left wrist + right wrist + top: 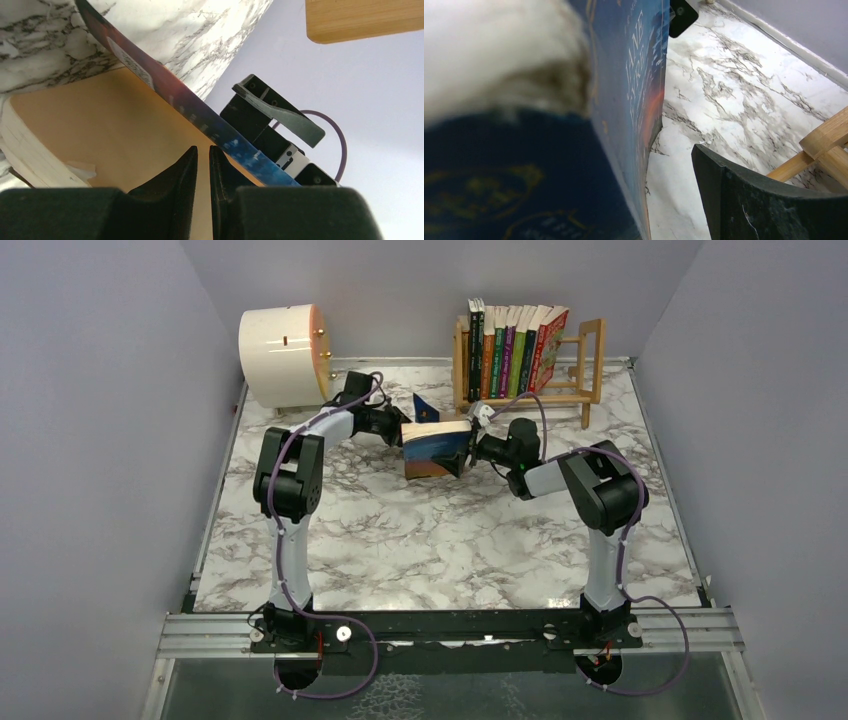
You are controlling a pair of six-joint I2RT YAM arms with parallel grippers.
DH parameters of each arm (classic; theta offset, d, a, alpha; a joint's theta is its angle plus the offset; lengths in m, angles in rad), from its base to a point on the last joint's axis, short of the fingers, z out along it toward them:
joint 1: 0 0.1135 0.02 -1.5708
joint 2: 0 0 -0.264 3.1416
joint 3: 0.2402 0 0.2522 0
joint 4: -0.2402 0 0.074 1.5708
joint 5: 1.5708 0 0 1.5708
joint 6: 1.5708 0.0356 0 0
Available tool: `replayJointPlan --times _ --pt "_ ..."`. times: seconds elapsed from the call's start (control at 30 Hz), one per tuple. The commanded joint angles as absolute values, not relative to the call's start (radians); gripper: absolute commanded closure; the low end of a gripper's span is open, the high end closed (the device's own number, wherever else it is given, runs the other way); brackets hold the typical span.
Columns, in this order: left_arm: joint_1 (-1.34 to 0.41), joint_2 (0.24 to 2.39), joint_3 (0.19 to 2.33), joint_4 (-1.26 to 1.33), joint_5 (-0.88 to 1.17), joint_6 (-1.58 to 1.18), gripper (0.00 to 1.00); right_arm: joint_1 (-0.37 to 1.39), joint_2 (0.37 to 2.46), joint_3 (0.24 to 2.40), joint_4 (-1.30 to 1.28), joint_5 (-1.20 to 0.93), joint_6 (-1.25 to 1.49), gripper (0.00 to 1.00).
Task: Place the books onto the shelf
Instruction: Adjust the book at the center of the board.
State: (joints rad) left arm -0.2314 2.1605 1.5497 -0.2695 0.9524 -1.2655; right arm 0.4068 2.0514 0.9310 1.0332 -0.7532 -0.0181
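One blue book (437, 445) was up on edge over the middle of the table (420, 560), its long axis running left to right between the two arms. The left gripper (398, 431) sat at its left end, fingers (185, 175) pressed together; whether they pinched a cover could not be told. The right gripper (472, 448) straddled the right end, spread wide, one finger (749, 200) clear of the cover. The shelf (590, 365) lay just behind, nearer the right arm, with free room right of the leaning books (510, 355)
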Motion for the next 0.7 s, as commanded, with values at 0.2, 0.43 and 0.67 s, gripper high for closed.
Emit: replayJointPlan --times 0.2,0.43,0.67 --pt "-0.256 2.242 1.533 -0.226 0.956 -1.253 0.91 0.41 2.073 0.969 1.026 -0.746 -0.017 0.06" --pt "-0.251 2.252 1.528 -0.225 0.96 -1.25 0.92 0.409 2.074 0.972 1.023 -0.749 -0.016 0.08" --pt "-0.193 2.188 1.509 -0.292 0.926 -1.222 0.92 0.408 2.073 0.966 1.029 -0.753 -0.017 0.15"
